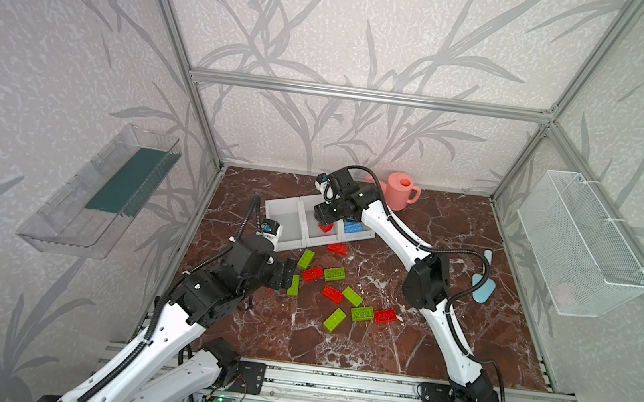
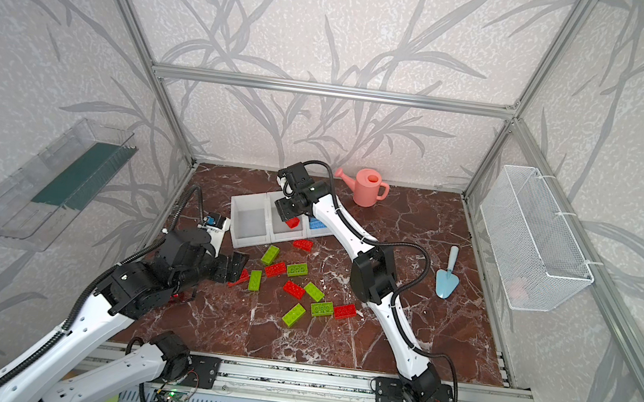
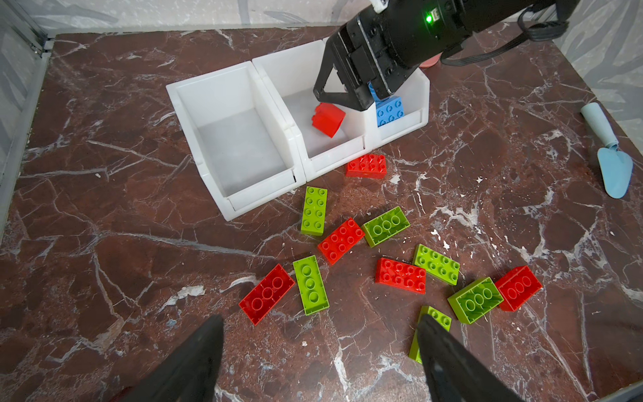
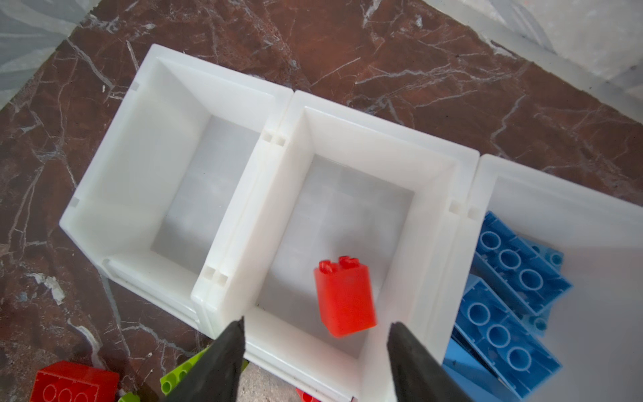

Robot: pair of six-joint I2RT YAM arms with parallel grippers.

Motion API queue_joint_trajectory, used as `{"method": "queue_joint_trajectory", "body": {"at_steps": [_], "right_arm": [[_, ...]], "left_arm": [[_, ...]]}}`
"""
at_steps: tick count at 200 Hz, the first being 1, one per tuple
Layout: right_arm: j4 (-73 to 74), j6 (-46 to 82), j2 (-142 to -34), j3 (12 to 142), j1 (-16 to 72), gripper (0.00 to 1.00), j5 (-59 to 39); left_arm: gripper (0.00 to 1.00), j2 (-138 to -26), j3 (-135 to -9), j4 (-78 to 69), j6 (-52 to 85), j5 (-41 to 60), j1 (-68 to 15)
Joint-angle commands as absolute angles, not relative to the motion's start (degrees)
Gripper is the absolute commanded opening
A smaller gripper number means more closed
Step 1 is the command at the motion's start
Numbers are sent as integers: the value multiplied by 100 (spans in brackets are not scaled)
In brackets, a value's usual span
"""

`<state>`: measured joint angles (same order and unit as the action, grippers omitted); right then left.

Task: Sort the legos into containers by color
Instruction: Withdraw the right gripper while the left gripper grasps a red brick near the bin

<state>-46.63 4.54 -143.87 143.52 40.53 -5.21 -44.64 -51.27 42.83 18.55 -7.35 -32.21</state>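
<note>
Three joined white containers [image 1: 287, 227] [image 4: 104, 167] stand at the back of the marble floor. My right gripper [image 4: 316, 323] [image 1: 324, 215] hangs open over the middle one. A small red lego [image 4: 346, 299] [image 3: 327, 119] is tilted and blurred inside that bin, clear of both fingers. Blue legos [image 4: 511, 289] [image 1: 352, 227] fill the bin beside it, and the bin at the other end is empty. Several red and green legos [image 1: 334, 273] [image 3: 342, 240] lie loose in front of the bins. My left gripper [image 3: 320, 318] [image 1: 288, 277] is open and raised at their left edge, holding nothing.
A pink watering can [image 1: 399, 190] stands at the back to the right of the bins. A light blue trowel [image 1: 483, 286] lies on the floor to the right. A clear tray [image 1: 104, 192] hangs on the left wall and a wire basket [image 1: 582, 246] on the right wall.
</note>
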Motion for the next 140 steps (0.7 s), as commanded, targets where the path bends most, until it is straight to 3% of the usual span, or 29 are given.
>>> {"method": "queue_joint_trajectory", "body": {"at_steps": [1,47,82,107,140], "right_arm": [[-4763,431,-14232,14458,4052,73,-606],[-4629,401,-13188,13410,4052,77,-652],[-3440,591,-11480,10819,4058,81,-737],[-2089,988,-10086,8643,4066,90,-808],[-1245,1509,-8767,6731,4096,94,-743]], "left_arm": [[87,-4568,-5118,4354,2036,-978,-3226],[94,-5022,-5276,4681,2694,-1726,-3213],[97,-5314,-5066,4599,3266,-1850,-3215],[98,-5582,-4870,4431,3647,-2034,-3191],[99,-6176,-4724,4420,4617,-2446,-3147]]}}
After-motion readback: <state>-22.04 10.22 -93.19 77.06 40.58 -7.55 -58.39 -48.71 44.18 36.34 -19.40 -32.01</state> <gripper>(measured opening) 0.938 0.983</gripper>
